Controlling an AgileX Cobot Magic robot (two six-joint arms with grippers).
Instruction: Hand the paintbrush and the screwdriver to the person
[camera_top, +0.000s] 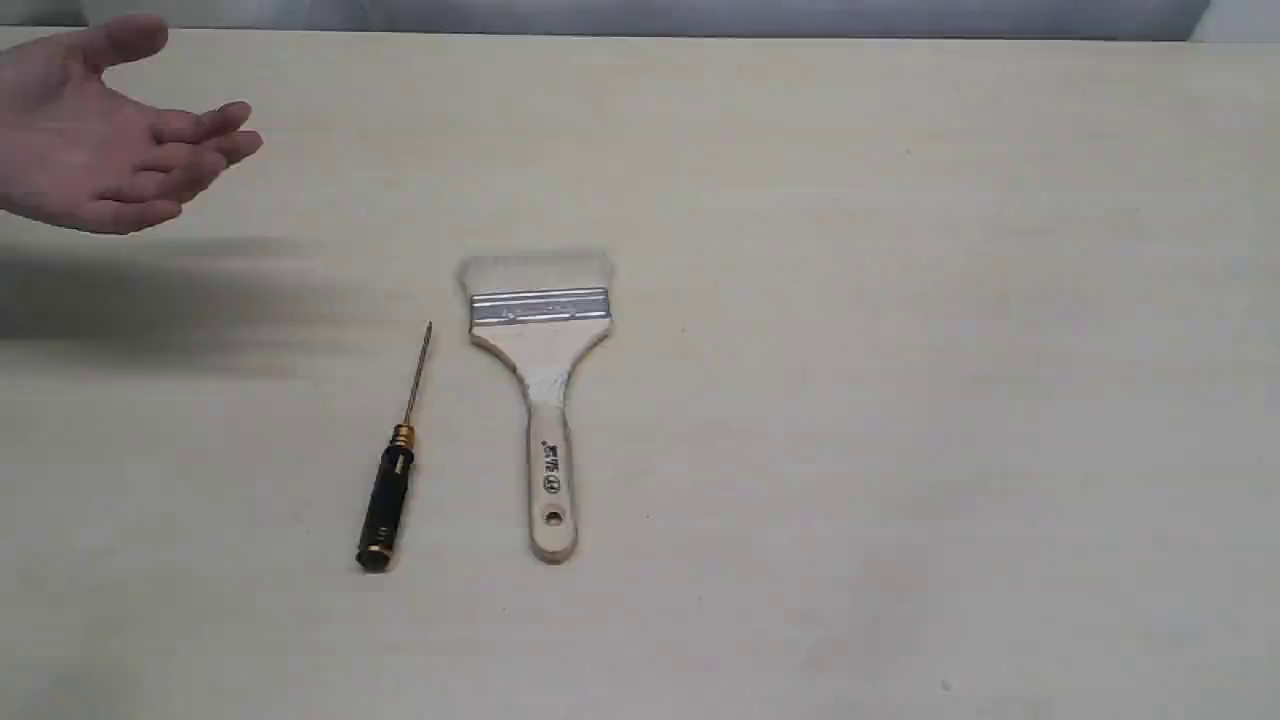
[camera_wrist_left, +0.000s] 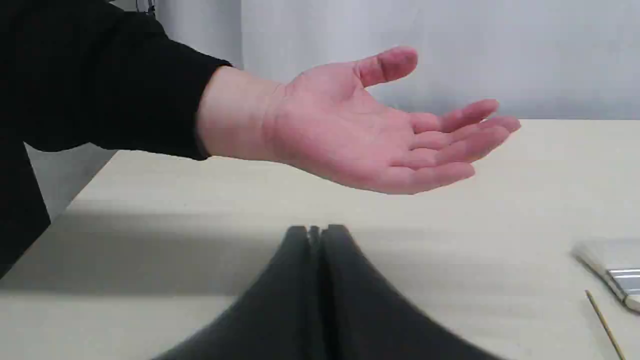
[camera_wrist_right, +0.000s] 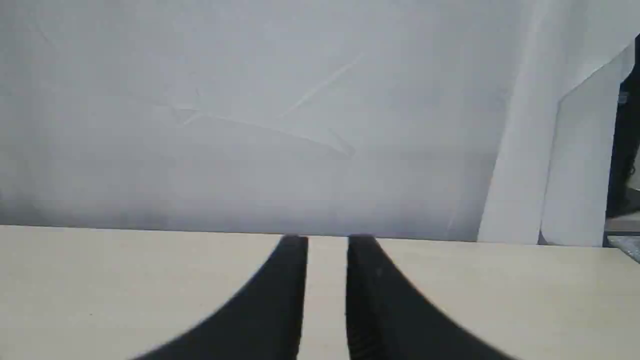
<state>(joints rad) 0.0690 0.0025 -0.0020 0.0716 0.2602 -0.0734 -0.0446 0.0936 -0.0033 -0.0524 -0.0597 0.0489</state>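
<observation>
The paintbrush (camera_top: 541, 385) lies flat near the table's middle, pale bristles pointing away, wooden handle toward the front. Just left of it lies the screwdriver (camera_top: 392, 476), black handle at the front, thin shaft angled toward the back. The person's bare hand (camera_top: 105, 135) hovers palm up at the far left. In the left wrist view the hand (camera_wrist_left: 360, 130) floats above and beyond my left gripper (camera_wrist_left: 316, 231), which is shut and empty; the brush's corner (camera_wrist_left: 612, 272) and the screwdriver's tip (camera_wrist_left: 602, 322) show at the edge. My right gripper (camera_wrist_right: 326, 241) is slightly open with nothing in it. Neither gripper appears in the exterior view.
The pale wooden table (camera_top: 900, 400) holds only the two tools. The hand casts a dark shadow (camera_top: 170, 300) on the left side. A grey-white backdrop (camera_wrist_right: 250, 125) rises behind the table's far edge. The person's black sleeve (camera_wrist_left: 100, 80) reaches in at the left.
</observation>
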